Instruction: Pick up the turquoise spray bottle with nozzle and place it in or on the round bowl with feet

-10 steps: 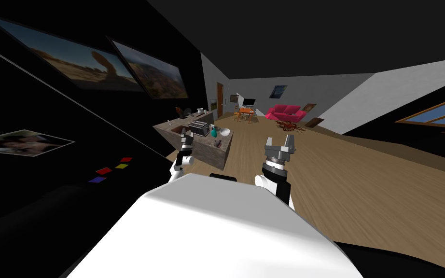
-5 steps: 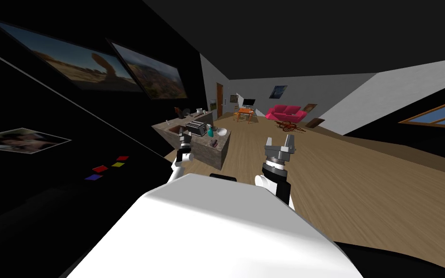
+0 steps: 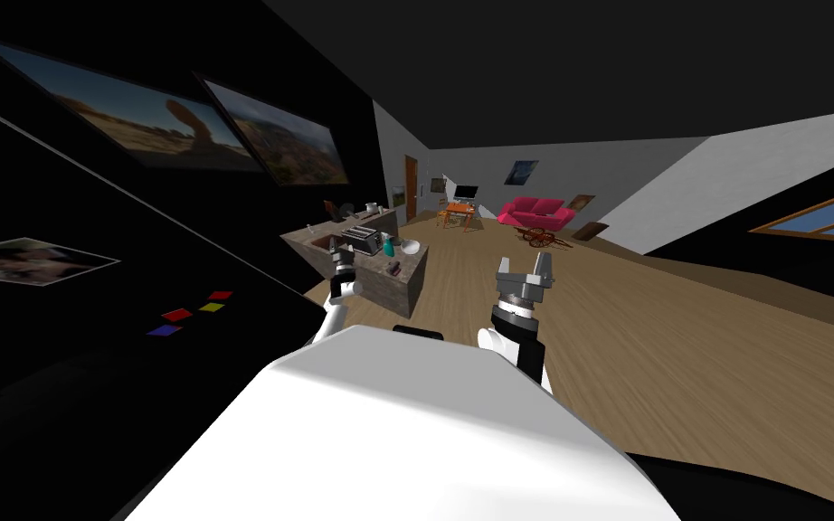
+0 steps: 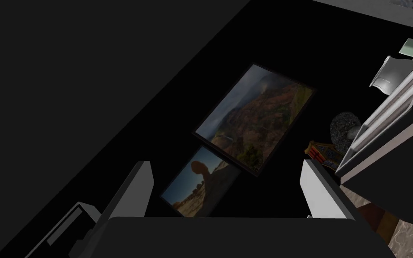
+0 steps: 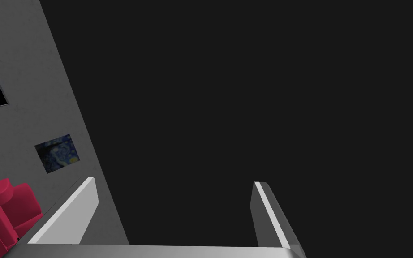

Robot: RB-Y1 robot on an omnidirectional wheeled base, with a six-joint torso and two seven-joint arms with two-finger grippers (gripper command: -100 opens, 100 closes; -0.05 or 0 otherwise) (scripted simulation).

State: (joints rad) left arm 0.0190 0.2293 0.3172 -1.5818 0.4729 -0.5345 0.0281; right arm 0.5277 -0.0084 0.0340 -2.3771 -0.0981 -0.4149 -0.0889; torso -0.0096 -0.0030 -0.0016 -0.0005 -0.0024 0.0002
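The turquoise spray bottle (image 3: 387, 244) stands upright on the mottled brown surface (image 3: 403, 288) ahead of you. It sits between the toaster (image 3: 362, 239) and the white bowl (image 3: 412, 246), just beside each. At this range you cannot tell which way its nozzle faces, or whether the bowl has feet. A small dark object (image 3: 394, 268) lies on the same surface, nearer to you than the bottle.

Your left gripper (image 3: 342, 259) is raised in front of the surface's near edge, on the toaster's side. The bottle lies beyond it and off to its right, apart from the jaws and not between them. In the left wrist view that gripper (image 4: 228, 192) has its jaws released and spread wide, with nothing in the gap. The toaster's (image 4: 393, 112) grey slatted body rises close beside one jaw.

Your right gripper (image 3: 524, 264) is held up over the wooden floor (image 3: 677, 362), to the right of the surface and well apart from the bottle. In the right wrist view the gripper (image 5: 169, 215) also has its jaws released, and they grasp nothing.
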